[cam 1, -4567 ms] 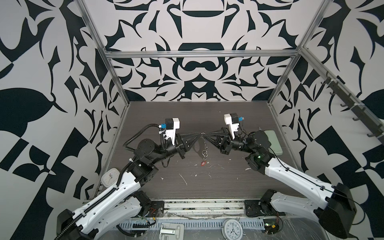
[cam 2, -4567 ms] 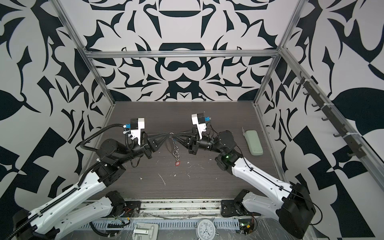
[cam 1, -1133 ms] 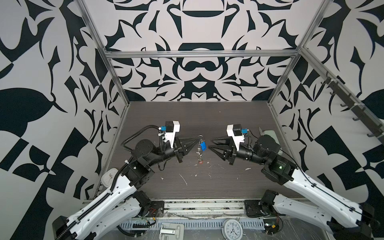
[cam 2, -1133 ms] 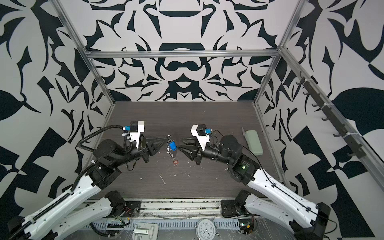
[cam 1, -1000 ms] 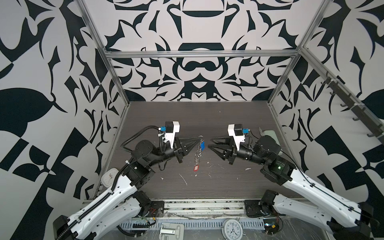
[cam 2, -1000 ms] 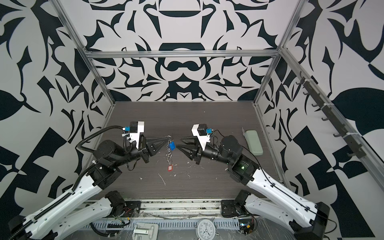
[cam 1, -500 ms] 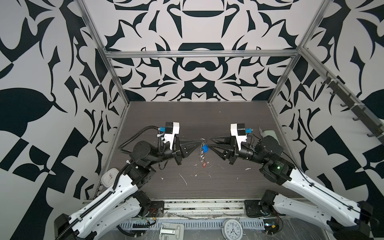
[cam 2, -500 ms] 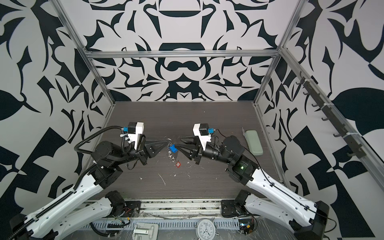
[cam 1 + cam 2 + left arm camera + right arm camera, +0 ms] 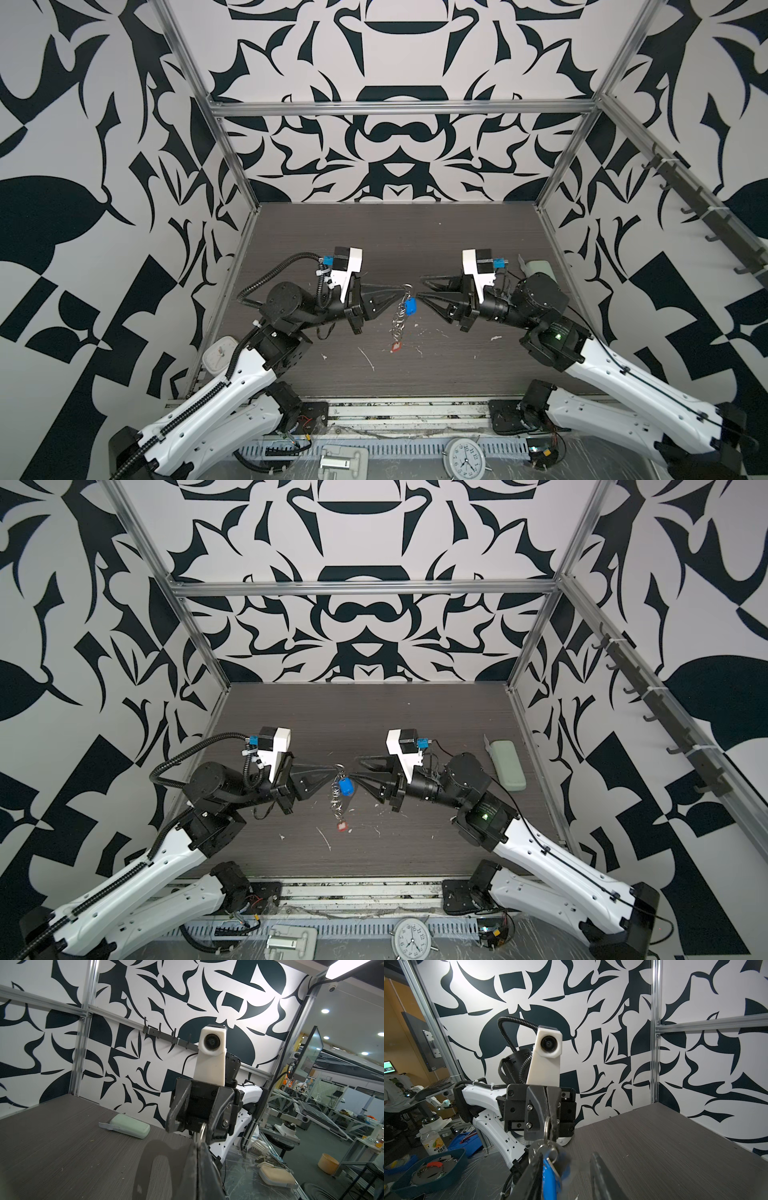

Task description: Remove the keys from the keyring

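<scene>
Holding the keyring (image 9: 400, 320) aloft by its top ring, with the left gripper (image 9: 402, 293) pinched tight on that ring — plain in both wrist views. Hangs over the middle of the table (image 9: 415, 232), between the two grippers, well apart from the pale-green case (image 9: 506, 764). Runs long axis near vertical: top ring up in the grip, chain of links dropping straight down. Carries the blue-tagged key (image 9: 410, 306) high, just under the grip, on the side toward the right gripper (image 9: 419, 286); carries the red-tagged key (image 9: 397, 345) at the very bottom, pointing down, well above the tabletop — not touching. Meets the right gripper there, fingers spread part-way and closed on nothing, tips just beside the blue tag. Looks like the step of taking the first key, with both keys yet to come off. Calls next for closing on the blue key's head, then working it round its split ring with the top ring held steady. Risks a swinging chain and a slipped pinch.
</scene>
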